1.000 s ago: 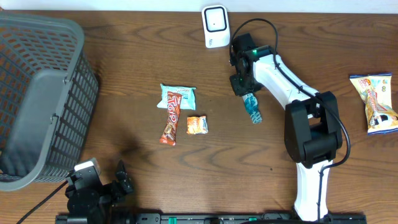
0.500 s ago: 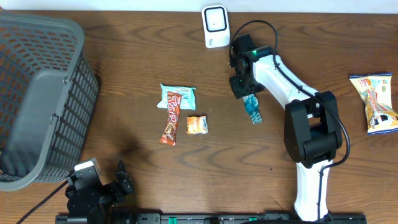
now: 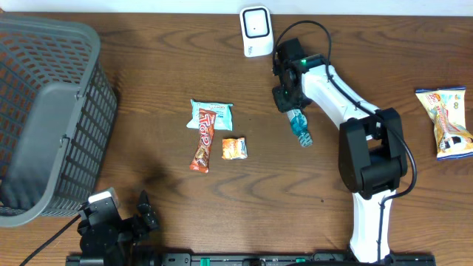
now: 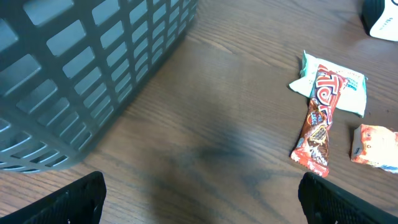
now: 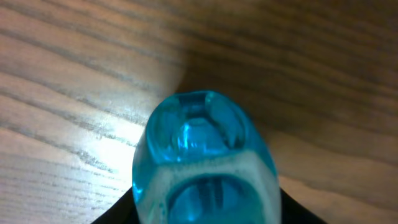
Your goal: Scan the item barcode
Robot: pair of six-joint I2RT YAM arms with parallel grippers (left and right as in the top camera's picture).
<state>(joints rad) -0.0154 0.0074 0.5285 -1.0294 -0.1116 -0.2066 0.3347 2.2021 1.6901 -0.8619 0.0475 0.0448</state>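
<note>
A translucent blue bottle (image 3: 299,126) is the item, held at its upper end by my right gripper (image 3: 286,102), which is shut on it. It sticks out toward the lower right over the table. In the right wrist view the blue bottle (image 5: 205,162) fills the space between the dark fingers (image 5: 121,211), close to the lens. The white barcode scanner (image 3: 256,31) stands at the table's far edge, up and left of that gripper, and its corner shows in the left wrist view (image 4: 380,17). My left gripper (image 4: 199,202) is open and holds nothing, well above the wood near the front left (image 3: 122,222).
A grey mesh basket (image 3: 44,111) takes up the left side. In the middle lie a teal packet (image 3: 212,114), a red Top bar (image 3: 202,142) and a small orange packet (image 3: 234,148). A yellow snack bag (image 3: 445,122) lies at the far right.
My right gripper dipped a little and then came back up toward the scanner with the blue bottle, which shifted slightly. The left arm has not moved.
</note>
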